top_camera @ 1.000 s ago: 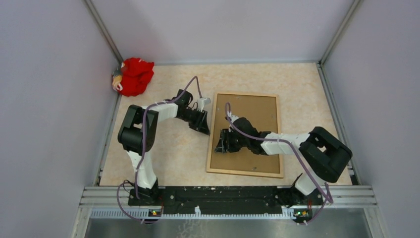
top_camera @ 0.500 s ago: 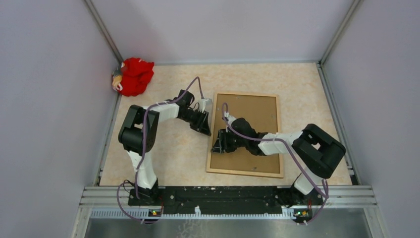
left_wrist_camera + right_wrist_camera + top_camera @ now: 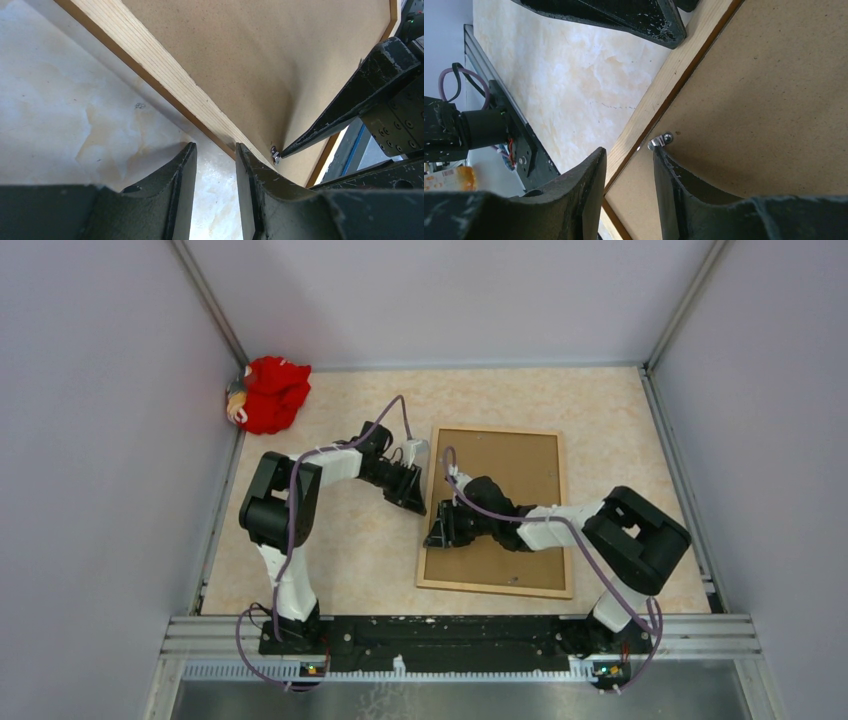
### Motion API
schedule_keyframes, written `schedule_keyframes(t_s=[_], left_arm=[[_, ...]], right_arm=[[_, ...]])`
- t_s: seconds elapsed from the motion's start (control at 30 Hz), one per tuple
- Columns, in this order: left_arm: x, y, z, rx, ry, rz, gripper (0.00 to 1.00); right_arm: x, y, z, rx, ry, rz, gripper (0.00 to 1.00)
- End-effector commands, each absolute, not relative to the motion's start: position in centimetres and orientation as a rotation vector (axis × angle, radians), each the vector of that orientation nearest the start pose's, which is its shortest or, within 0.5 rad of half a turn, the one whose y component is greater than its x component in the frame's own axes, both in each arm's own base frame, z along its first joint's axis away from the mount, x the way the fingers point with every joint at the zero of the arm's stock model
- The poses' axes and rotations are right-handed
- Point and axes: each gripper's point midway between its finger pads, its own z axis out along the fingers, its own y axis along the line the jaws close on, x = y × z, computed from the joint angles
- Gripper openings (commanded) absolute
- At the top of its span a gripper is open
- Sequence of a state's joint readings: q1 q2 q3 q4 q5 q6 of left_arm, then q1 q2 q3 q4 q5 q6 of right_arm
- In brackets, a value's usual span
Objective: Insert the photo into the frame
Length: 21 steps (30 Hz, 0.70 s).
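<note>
- Two grippers, both mine, sit at the left rail of the frame (image 3: pixel 495 589), which lies face down on the table (image 3: pixel 350 540) with a brown backing board (image 3: pixel 505 475) seated in it.
- Left gripper (image 3: pixel 216 146): jaws slightly parted and empty, just outside the rail.
- Right gripper (image 3: pixel 629 150): jaws slightly parted and empty, one tip at a metal retaining tab (image 3: pixel 660 140).
- Photo: not visible; possibly under the board.
- Step, as I judge it: working that tab. The next move calls for a fine fingertip push without shifting the board.

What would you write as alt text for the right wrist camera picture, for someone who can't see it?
The right tool, fingers slightly apart, sits at the edge of a wooden frame, one fingertip beside a small metal clip on the brown backing board. Pale marbled table shows alongside.
</note>
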<state>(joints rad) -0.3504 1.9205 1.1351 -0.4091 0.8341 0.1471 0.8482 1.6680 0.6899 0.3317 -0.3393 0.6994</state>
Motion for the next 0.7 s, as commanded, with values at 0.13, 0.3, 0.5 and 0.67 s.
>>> schedule_keyframes(t_s=[0.13,0.3,0.5,0.67], left_arm=[[29.9,-24.8,4.9,0.909,2.406,-1.202,0.42],[30.2,-24.7,5.1,0.915,2.398,-1.18,0.42],[30.1,-24.7,5.0,0.923,2.397,-1.179,0.42],[29.9,-24.6,4.8,0.924,2.402,-1.19,0.41]], right_arm=[[19.9,35.5,2.7,-0.423,2.478,1.105,0.4],[20.4,35.9,3.0,-0.418,2.464,1.101,0.39],[20.5,35.7,2.3,-0.427,2.483,1.066,0.38],[20.8,35.4,1.9,-0.42,2.487,1.038,0.37]])
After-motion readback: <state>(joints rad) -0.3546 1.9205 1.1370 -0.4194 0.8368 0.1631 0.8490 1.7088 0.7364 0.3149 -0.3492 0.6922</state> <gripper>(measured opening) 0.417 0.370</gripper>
